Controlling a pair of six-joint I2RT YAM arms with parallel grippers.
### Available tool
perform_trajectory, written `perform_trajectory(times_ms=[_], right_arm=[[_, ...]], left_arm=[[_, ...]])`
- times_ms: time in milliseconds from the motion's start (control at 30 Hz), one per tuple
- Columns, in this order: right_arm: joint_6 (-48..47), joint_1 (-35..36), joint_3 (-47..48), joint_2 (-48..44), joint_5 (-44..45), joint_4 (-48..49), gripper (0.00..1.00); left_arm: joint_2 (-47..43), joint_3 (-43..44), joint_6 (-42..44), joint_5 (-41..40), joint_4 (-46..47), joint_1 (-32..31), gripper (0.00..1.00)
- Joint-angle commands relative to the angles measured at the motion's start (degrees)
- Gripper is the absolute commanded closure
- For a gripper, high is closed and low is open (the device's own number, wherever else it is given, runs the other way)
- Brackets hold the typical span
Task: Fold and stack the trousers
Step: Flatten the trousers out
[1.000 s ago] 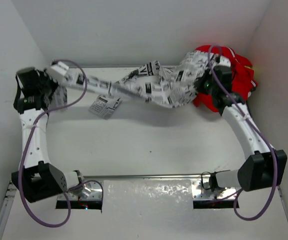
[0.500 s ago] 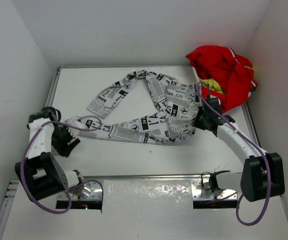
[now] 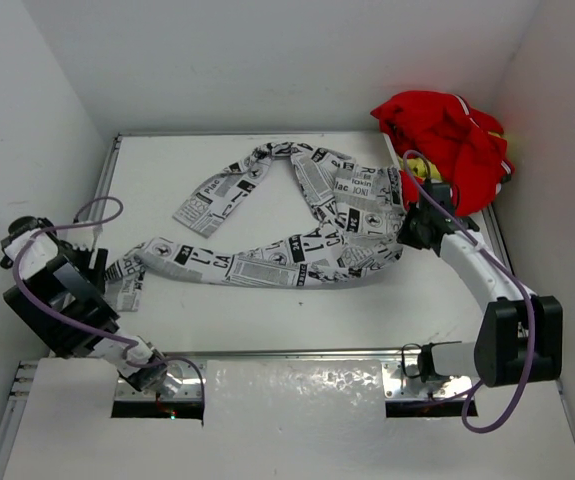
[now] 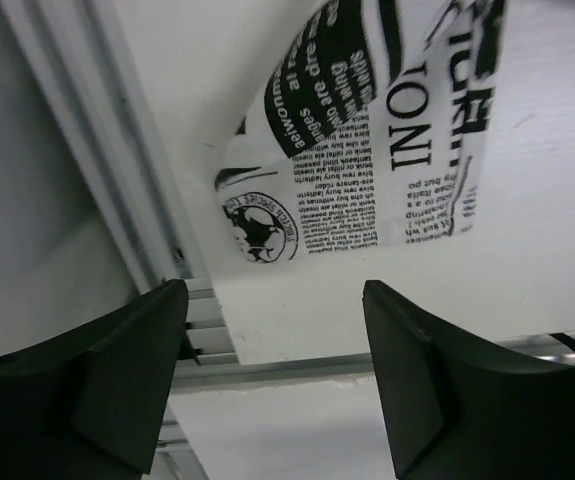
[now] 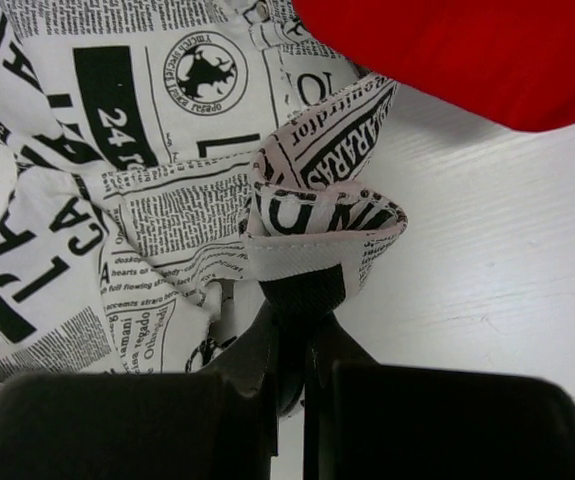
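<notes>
The trousers [image 3: 297, 235], white with black newspaper print, lie spread across the table. One leg runs left and ends near the left edge [image 3: 122, 285]. The other loops up to the back middle [image 3: 199, 208]. My right gripper [image 3: 413, 228] is shut on a fold of the waistband [image 5: 317, 235], a little above the table beside the red pile. My left gripper [image 3: 95, 268] is open and empty at the table's left edge. In its wrist view the leg end [image 4: 387, 150] lies flat just beyond the open fingertips [image 4: 272, 300], not touching them.
A heap of red cloth with a yellow patch [image 3: 447, 135] sits at the back right corner, touching the trousers' waist; it also shows in the right wrist view [image 5: 467, 50]. A metal rail [image 4: 117, 150] borders the table's left edge under my left gripper. White walls close in on three sides.
The trousers came down from being held up at the back and now lie on the table. My left gripper has let go of the leg end and drawn back left. My right gripper still holds the waistband.
</notes>
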Motion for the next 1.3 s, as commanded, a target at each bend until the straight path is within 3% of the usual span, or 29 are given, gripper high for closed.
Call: perform_trajectory(times_ms=[0,100,200,300,467,500,533,633,733,1000,1133,1267], right_arm=[[-2.0,-0.3,3.1,-0.1,1.3,-0.3,1.00],[-1.7,-0.3,3.6,0.7,1.4,-0.6,1.00],[-2.0,-0.3,3.9,0.9,1.6,-0.9,1.00],[-2.5,-0.3,4.0,0.7,2.9,-2.0,1.00],[-3.2,-0.4,3.3,-0.5,4.8,-2.8,1.00],[-3.1,-0.6,3.0,-0.7,5.0,-2.7,1.00],[-2.5,-0.9,2.4,-1.0,5.0,-2.5,1.00],[-1.5,-2.4,1.6,-1.5,4.3,-2.2,1.00],[-0.9,-3.9,1.6,-2.2,4.1,-2.9,1.00],[-1.5,-7.7,4.9,-5.3,9.4,-5.8,1.00],[0.4,-11.0,3.6,-7.5,12.3,-7.3,1.00],[0.3,-13.5,0.6,-10.5,13.1,-6.6,1.00]], left_arm=[[-0.4,-6.3,0.3,-5.2,8.2,0.6,0.31],[2.3,-8.4,-0.6,-8.3,15.5,0.8,0.28],[5.8,-7.4,-3.6,-2.8,17.3,0.4,0.28],[7.0,-9.9,-4.6,-2.5,20.2,-1.4,0.29],[11.1,-15.5,-5.5,-7.5,25.1,-2.4,0.41],[11.2,-16.0,-5.8,-7.7,25.6,-2.3,0.48],[11.1,-16.4,-6.3,-7.2,25.9,-2.4,0.65],[10.4,-15.1,-7.6,-4.4,25.2,-2.4,1.00],[8.7,-10.3,-10.4,-3.3,24.9,-2.6,1.00],[-2.5,15.4,-14.8,3.0,25.3,-8.6,1.00],[-5.3,17.9,-9.2,11.9,21.9,-9.6,1.00],[-6.8,10.1,-1.2,11.4,13.8,-9.6,1.00]])
